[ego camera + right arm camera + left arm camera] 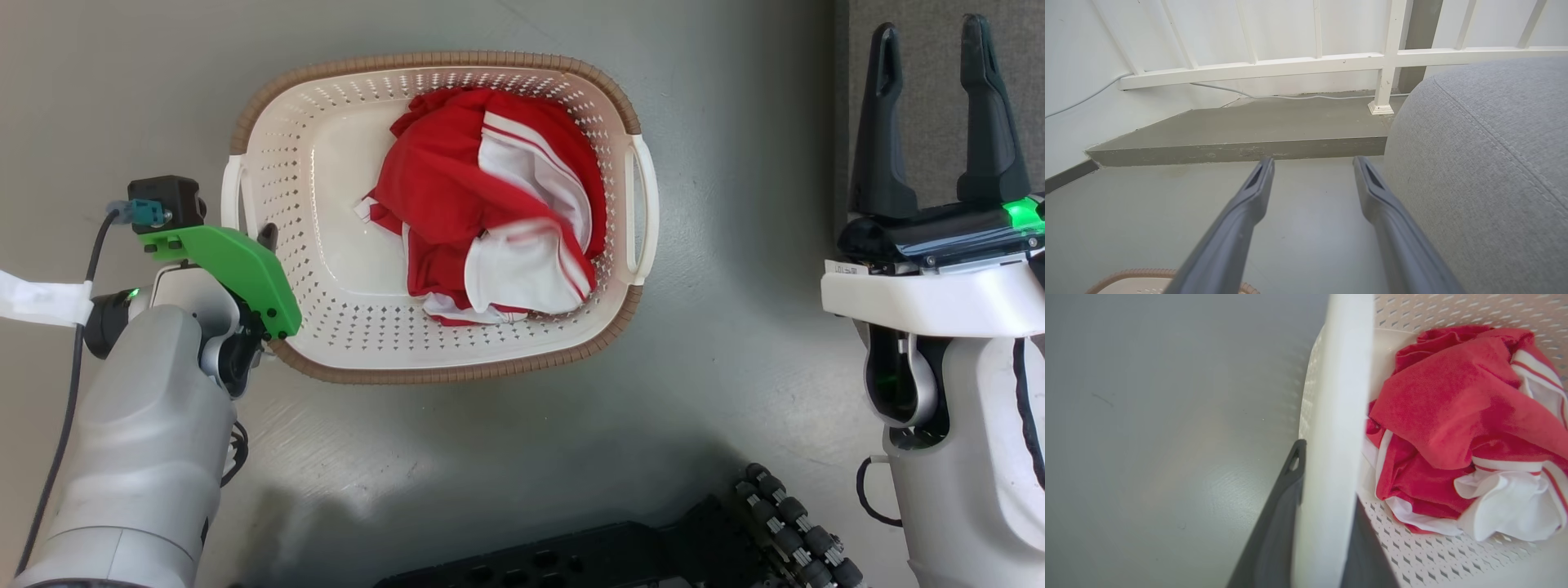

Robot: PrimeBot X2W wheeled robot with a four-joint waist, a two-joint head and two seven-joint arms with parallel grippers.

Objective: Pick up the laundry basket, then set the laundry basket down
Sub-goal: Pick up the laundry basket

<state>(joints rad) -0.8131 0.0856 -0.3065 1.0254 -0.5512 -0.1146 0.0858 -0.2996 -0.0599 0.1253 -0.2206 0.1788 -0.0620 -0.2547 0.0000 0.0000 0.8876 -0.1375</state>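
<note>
Item: laundry basket (433,61), likely handling stiff and light; left gripper (261,241) seemingly pinching its side handle (1335,416); right gripper (931,49) hanging spread.

Floor (735,367): smooth grey, slight sheen, one faint scuff left of the basket.
Basket (433,371) on the floor, mid-view; full contact with the floor not confirmable.
Right of basket, well apart: grey fabric seat (1486,163), standing on the floor.
Beyond basket: raised grey step (1257,126), front edge worn. White post (1384,81) stands on the step; pale cable (1290,97) lies along its back edge by the wall.
Robot-side of basket: black base (620,555) with rollers on the floor.
</note>
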